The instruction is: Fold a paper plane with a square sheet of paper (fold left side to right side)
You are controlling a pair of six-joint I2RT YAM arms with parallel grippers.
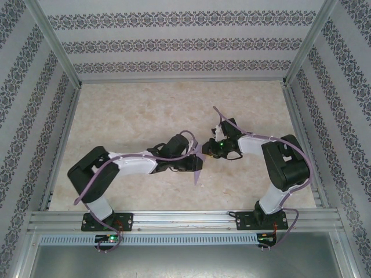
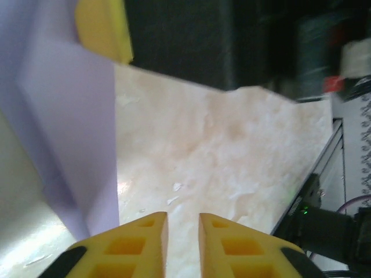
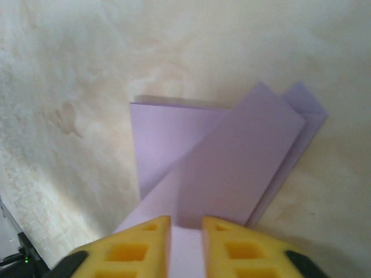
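Now: we see both arms meet at mid-table (image 1: 133, 116) over a partly folded lavender sheet (image 3: 232, 156).
Left gripper (image 2: 184, 246): fingers a crack apart, nothing between them, with the sheet just to their left.
Right gripper (image 3: 186, 246): fingers narrowly parted, clamping nothing; the sheet's near edge shows through the gap.
Sheet: layered flaps on the marbled top, between the two grippers.
Our advice: we judge one gripper should pin the crease line while the other carries the left edge across, with edges matched before pressing.

Our arms (image 1: 134, 164) wear white shells between black joints, lavender cables (image 1: 309, 168) looped alongside; our yellow fingers (image 2: 139, 246) show square recesses.
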